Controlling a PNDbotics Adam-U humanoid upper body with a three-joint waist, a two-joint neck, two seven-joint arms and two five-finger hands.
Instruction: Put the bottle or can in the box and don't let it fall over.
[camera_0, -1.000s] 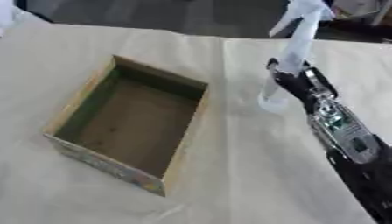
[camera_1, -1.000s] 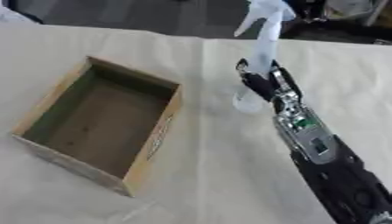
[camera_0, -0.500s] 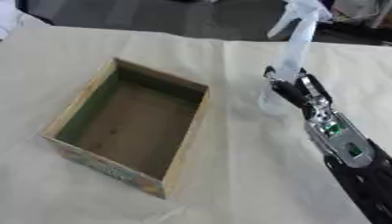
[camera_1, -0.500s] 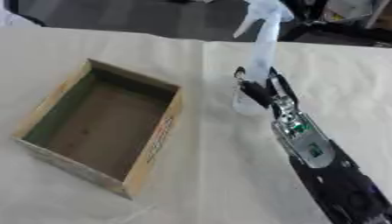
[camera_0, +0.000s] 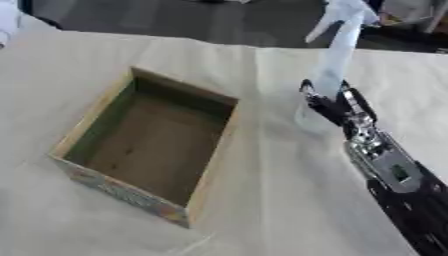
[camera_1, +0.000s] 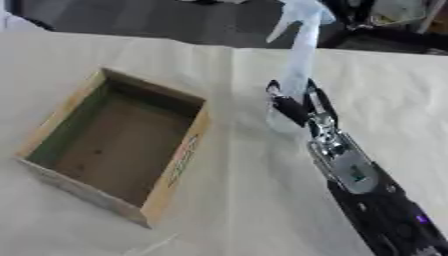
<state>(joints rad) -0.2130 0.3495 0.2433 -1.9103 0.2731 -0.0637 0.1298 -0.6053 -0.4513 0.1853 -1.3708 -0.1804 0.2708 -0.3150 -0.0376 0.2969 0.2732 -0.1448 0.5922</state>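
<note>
right hand (camera_1: 296, 105) at the spray bottle (camera_0: 335, 65), fingers open at its lower body. bottle upright on the cloth-covered table (camera_0: 262, 200), right of the open cardboard box (camera_0: 149, 145) and apart from it, not inside. box sitting skewed, nothing visible in it. left hand out of frame.

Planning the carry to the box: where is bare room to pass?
Bare cloth lies between the box and the spray bottle, and the box's inside looks empty. It is crowded only where the right hand is open at the bottle.
</note>
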